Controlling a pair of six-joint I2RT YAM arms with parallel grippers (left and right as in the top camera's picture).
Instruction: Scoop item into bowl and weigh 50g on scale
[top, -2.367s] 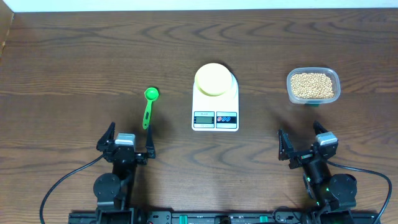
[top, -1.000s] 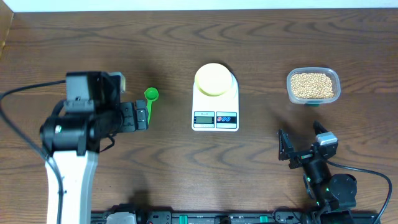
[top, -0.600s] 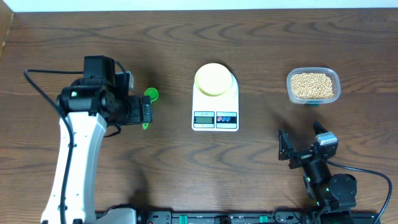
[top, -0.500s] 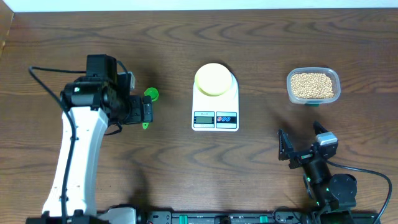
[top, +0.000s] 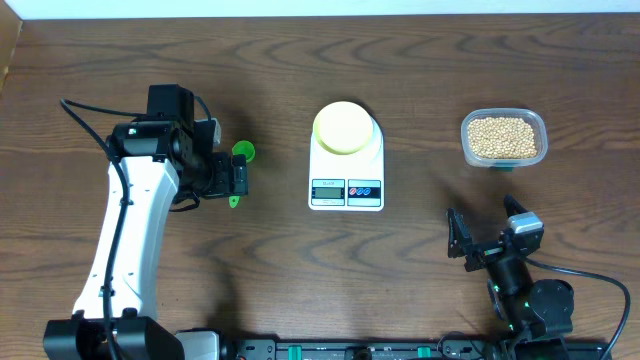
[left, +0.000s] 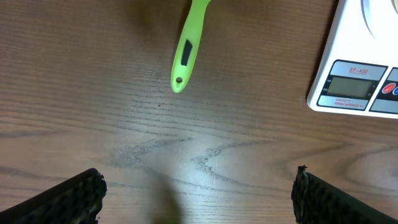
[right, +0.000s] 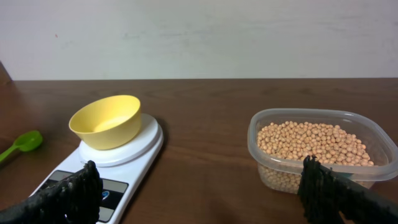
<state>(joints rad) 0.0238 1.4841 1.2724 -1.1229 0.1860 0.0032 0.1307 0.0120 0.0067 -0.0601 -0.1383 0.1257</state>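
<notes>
Overhead: L gripper (top: 236, 180) wide open over green scoop (top: 243, 152), R gripper (top: 480, 208) wide open too

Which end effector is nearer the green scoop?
Left. The left end effector is at the handle of the green scoop; the right end effector sits at the near right, beyond the scale.

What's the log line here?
left gripper: open over spoon handle | right gripper: open, holding nothing | bowl: empty on scale | beans: in tub

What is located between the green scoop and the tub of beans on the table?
The white scale stands between them, with the yellow bowl on its platform; the overhead view shows this.
</notes>
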